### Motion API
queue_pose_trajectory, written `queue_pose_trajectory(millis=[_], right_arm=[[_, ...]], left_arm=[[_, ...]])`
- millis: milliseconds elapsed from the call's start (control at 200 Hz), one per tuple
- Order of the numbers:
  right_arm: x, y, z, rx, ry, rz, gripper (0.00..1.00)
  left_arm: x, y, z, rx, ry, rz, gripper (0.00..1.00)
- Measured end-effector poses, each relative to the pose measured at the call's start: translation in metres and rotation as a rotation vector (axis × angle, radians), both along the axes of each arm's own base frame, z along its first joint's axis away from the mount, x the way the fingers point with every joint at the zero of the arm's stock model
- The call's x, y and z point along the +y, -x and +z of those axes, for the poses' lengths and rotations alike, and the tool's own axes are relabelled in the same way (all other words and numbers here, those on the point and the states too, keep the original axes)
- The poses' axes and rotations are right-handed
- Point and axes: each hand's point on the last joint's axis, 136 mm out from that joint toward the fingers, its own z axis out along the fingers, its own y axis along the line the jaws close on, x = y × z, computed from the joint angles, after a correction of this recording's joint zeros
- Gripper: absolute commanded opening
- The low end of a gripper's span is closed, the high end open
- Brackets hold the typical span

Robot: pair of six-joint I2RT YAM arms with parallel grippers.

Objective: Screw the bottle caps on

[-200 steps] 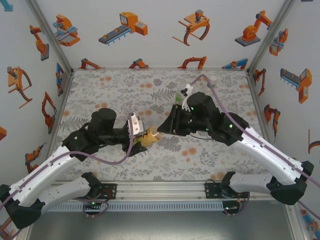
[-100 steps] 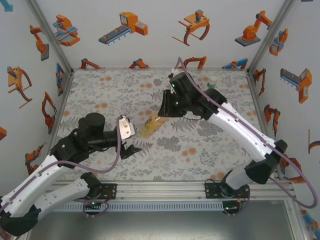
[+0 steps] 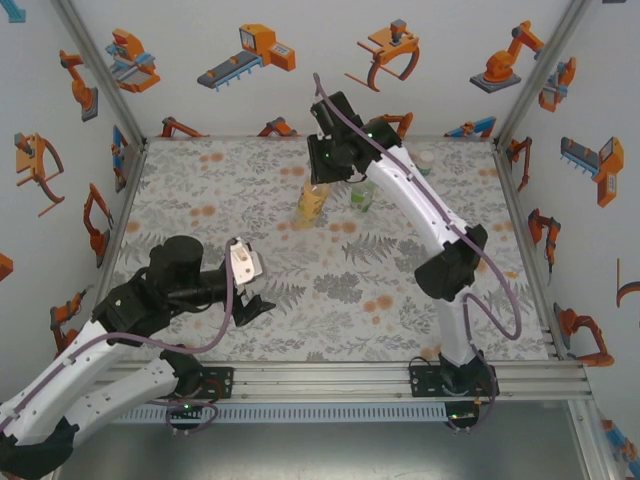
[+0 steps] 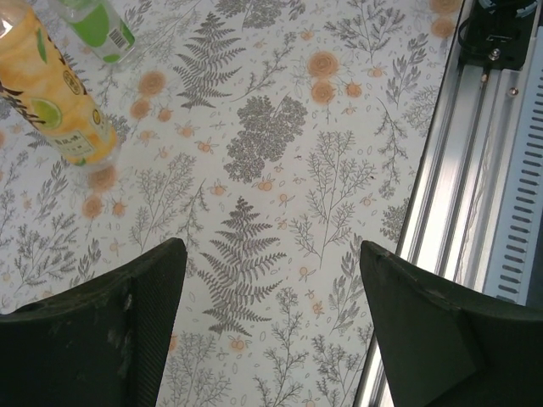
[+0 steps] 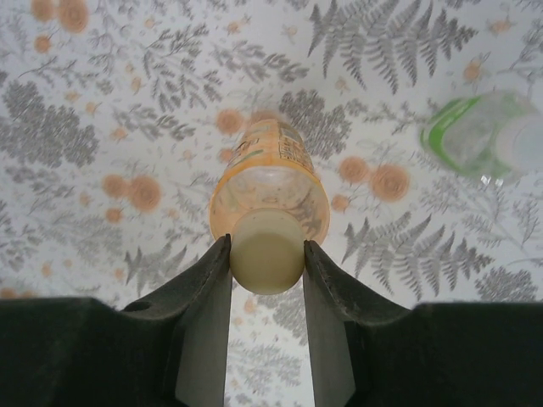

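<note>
The right claw (image 5: pixel 266 248) is clamped on the pale yellowish round plastic cap (image 5: pixel 265 261) that sits on the neck of the amber-yellow plastic bottle (image 5: pixel 268 182), out at the far side of the fern-printed tabletop (image 3: pixel 400 290). The bottle leans a little under the grip, and I cannot tell whether its base rests on the surface. The clear plastic bottle with a green-and-white band (image 5: pixel 475 136) stands just beside it. The left claw (image 4: pixel 270 254) has its fingers apart with nothing between them, well away near the front rail. The main risk I see is that only the cap is gripped: any twist would probably spin the unbraced bottle along with it. A badly seated cap could also let the bottle drop, or the leaning bottle could knock its neighbour.
</note>
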Motion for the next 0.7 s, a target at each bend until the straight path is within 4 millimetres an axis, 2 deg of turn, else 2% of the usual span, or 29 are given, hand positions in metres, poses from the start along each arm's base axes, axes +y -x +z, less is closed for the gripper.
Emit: queue_pose_trajectory(millis=[165,360,541,701], right_arm=[[0.003,-0.026,-0.017,-0.015,0.034,0.014,0.06],[0.004,-0.038,-0.037,-0.009,0.07,0.038,0.09],[0.007,-0.041,-0.036,-0.033,0.076,0.065,0.36],[0.01,-0.044,-0.035,-0.051,0.076,0.081,0.48]], left_arm=[[0.005,0.001,-0.003,0.009,-0.001,0.021,0.76],[0.009,0.001,-0.003,0.006,0.0,0.04,0.76],[0.011,0.0,-0.004,0.007,0.0,0.056,0.76],[0.012,-0.001,-0.007,0.013,-0.005,0.061,0.76]])
